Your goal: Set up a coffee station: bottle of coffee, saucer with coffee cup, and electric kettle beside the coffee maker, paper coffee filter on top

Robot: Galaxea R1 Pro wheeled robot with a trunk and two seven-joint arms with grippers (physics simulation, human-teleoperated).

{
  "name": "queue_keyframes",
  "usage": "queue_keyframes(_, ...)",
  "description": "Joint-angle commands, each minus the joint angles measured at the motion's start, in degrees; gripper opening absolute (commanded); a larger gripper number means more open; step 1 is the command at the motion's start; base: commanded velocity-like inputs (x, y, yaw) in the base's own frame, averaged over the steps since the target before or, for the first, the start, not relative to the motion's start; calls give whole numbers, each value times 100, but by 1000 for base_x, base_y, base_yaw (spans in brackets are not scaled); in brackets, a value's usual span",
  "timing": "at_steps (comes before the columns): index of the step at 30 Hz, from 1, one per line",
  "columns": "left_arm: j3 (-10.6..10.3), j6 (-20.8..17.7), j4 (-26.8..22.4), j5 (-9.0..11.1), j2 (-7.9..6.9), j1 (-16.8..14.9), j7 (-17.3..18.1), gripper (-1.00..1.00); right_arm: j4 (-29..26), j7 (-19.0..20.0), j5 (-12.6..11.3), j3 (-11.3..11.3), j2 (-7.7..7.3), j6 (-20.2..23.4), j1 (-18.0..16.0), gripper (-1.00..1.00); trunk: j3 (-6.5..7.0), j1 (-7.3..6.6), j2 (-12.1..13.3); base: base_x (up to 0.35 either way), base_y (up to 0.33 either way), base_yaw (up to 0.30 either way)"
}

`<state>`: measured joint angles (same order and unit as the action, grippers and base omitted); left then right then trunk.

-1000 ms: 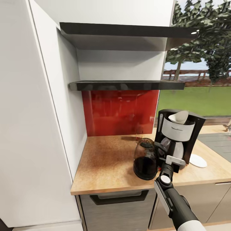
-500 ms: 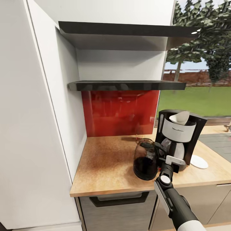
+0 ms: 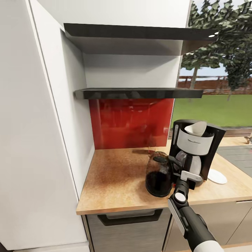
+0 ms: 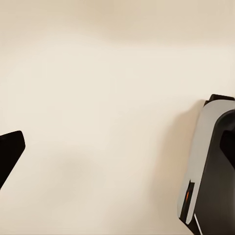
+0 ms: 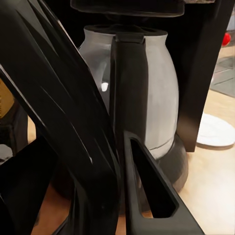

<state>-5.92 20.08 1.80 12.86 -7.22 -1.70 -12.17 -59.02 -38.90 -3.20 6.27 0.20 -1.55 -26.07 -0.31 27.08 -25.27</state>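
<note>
The electric kettle [image 3: 158,176] stands on the kitchen countertop [image 3: 115,178], just left of the coffee maker [image 3: 196,154]. A paper coffee filter [image 3: 196,128] sits on top of the coffee maker. The white saucer [image 3: 217,176] lies bare on its right side. My right gripper [image 3: 177,175] is shut on the kettle's black loop handle [image 5: 73,122], with the glass carafe [image 5: 147,88] and the saucer [image 5: 215,130] beyond it. My left gripper [image 4: 112,156] is open and faces a plain beige surface. The kitchen shelf [image 3: 138,93] is seen edge-on. The bottle of coffee and the coffee cup are hidden or out of view.
A white tall cabinet [image 3: 38,140] walls off the counter's left end. A red backsplash [image 3: 131,122] runs behind it, and a second dark shelf [image 3: 140,33] hangs higher up. Bare worktop lies left of the kettle. A grey sink drainboard is at the far right.
The head view has shifted slightly, so the camera moved. The kettle, the coffee maker and my right arm keep their places.
</note>
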Motion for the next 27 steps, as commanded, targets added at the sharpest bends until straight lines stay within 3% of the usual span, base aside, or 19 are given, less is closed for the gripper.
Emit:
queue_keyframes(1,-49,31,17,41,1,-6,-7,100,7,-30,-14,13,-2,-52,-4,-100,-3,2,-5,0,0,0)
queue_keyframes(14,-49,40,20,44,1,-6,-5,100,31,-29,-5,14,-2,-109,-4,-100,-3,2,-5,0,0,0)
queue_keyframes(15,-49,40,18,45,1,-6,-5,100,31,-29,-5,14,-2,-109,-4,100,-3,2,-5,0,0,0)
queue_keyframes(27,-49,40,14,42,1,-6,-8,100,31,-21,-11,14,-2,-125,-4,100,-3,2,-5,0,0,0)
